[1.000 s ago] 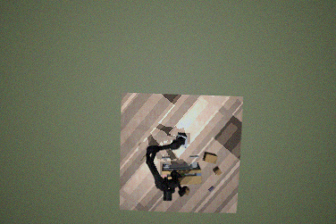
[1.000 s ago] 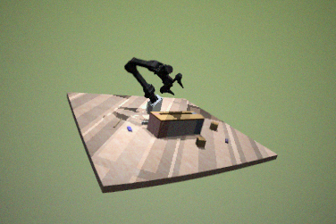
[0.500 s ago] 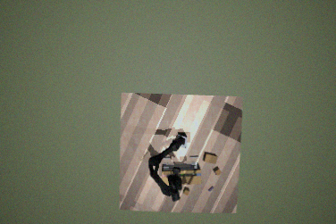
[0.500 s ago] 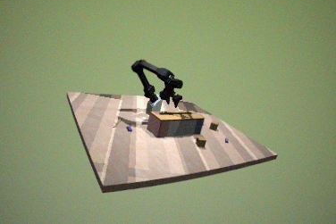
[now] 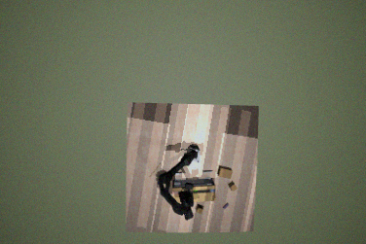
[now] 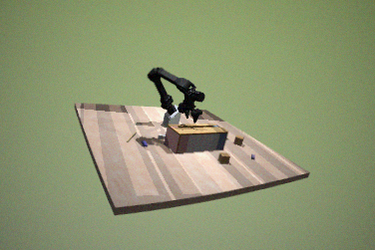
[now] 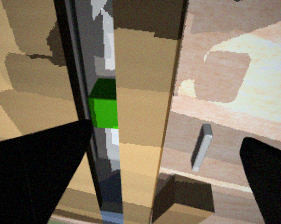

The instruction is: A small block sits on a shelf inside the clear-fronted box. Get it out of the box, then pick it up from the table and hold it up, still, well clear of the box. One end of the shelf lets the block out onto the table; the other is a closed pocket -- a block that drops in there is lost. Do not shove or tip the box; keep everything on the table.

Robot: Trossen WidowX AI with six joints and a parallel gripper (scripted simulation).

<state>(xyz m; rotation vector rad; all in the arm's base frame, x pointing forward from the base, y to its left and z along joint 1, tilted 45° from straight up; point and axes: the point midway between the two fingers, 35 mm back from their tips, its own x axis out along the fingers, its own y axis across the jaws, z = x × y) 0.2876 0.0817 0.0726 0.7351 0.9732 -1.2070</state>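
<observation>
The green block shows in the wrist view through the long slot in the box top, partly covered by the right-hand plank. The box has tan top planks and a grey, see-through-looking front. In the exterior view it stands upright on the table. My gripper is open and empty, pointing down above the box top. In the wrist view its left fingertip overlaps the slot's edge near the block, and its right fingertip is past the box's side, over the table. The shelf's two ends cannot be made out.
A tan block, a smaller tan block and another tan block stand around the box. A small purple piece, a blue piece, a thin stick and a grey bar lie on the table.
</observation>
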